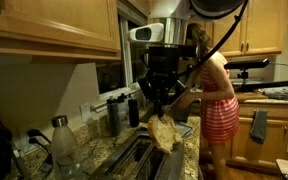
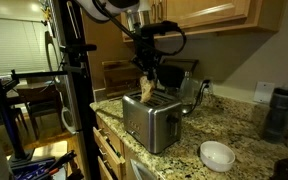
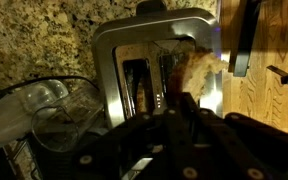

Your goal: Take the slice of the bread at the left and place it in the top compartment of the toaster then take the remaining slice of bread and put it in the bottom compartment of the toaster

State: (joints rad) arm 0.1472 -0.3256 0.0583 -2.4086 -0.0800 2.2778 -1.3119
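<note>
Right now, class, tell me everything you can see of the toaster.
The toaster is a low, wide brushed-steel box with rounded corners. Two long dark slots run side by side in its top. It stands upright on the granite counter, near the edge. A bread slice, held by the claw, meets its top; whether it is inside a slot is unclear.

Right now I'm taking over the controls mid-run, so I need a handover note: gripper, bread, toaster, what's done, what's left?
The gripper is shut on a bread slice, held upright, lower edge at the top of the toaster on the counter.
Done: slice picked up, over the slots.
Unclear: whether the other slot already holds bread.
Left: lower it in, release, then handle any remaining slice.
</note>
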